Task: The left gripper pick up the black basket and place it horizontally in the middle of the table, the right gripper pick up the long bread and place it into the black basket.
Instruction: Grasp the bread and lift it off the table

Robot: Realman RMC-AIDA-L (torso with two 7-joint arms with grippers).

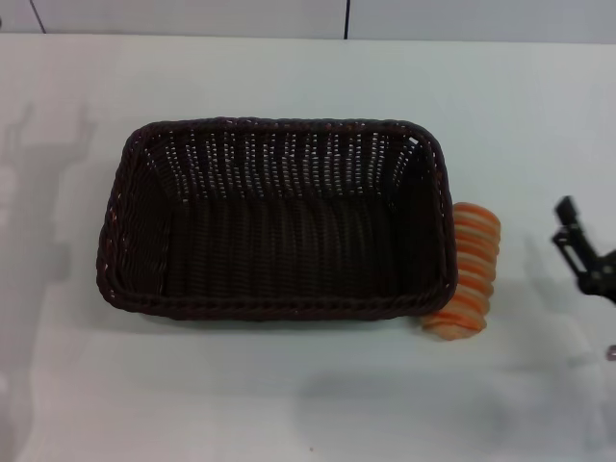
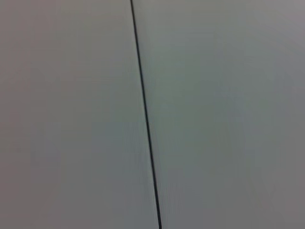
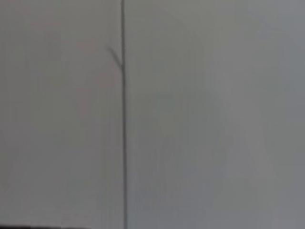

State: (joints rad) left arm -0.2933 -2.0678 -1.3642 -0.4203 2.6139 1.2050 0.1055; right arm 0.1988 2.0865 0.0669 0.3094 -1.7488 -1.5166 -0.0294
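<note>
The black basket (image 1: 272, 307) lies with its long side across the middle of the white table (image 1: 289, 404), and nothing is inside it. The long bread (image 1: 470, 271), striped orange and cream, rests on the table just outside the basket's right end, against its wall. Part of my right gripper (image 1: 582, 252) shows as black pieces at the right edge of the head view, to the right of the bread and apart from it. My left gripper is out of view; only a faint shadow falls on the table's left side.
A pale wall with dark vertical seams (image 1: 346, 19) runs behind the table's far edge. Both wrist views hold only a plain grey surface crossed by a thin dark line (image 2: 145, 119), (image 3: 124, 143).
</note>
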